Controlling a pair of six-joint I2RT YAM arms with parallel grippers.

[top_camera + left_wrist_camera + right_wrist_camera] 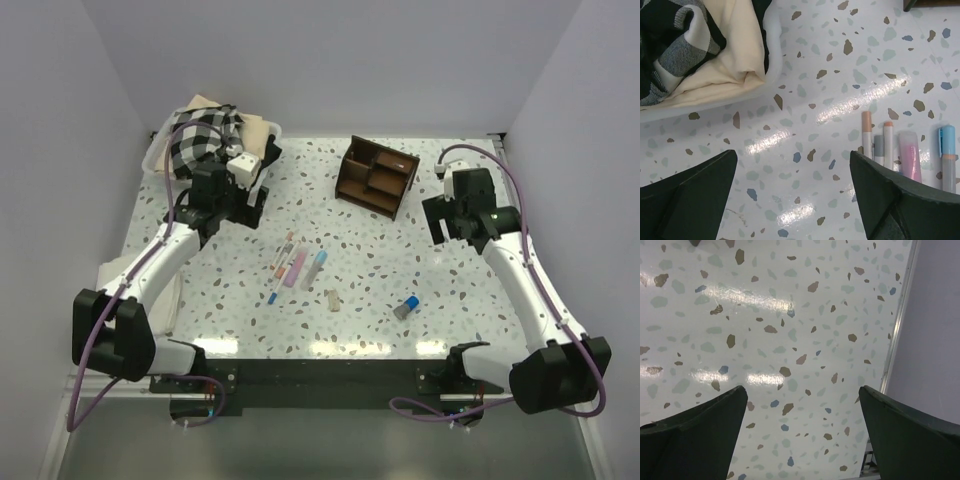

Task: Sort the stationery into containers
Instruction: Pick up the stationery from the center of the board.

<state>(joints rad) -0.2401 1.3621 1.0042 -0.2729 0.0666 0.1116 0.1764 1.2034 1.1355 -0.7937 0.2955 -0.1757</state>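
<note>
At bench (380,250) centre, pens (295,265) are lying side by side, beige stub (331,300) and blue-grey cylinder (406,307) near them. Behind, organizer (377,175) is standing, apparently unfilled.
- Beside pens, left gripper (795,175) is hovering, jaws spread wide, holding nothing.
- Far right, right gripper (802,410) is likewise gaping, empty.
- Step advice: centring left gripper over outermost pen, closing across barrel, avoiding neighbours.

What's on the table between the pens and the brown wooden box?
Nothing. In the top view, only bare speckled table lies between the pens and the brown wooden organizer.
</note>
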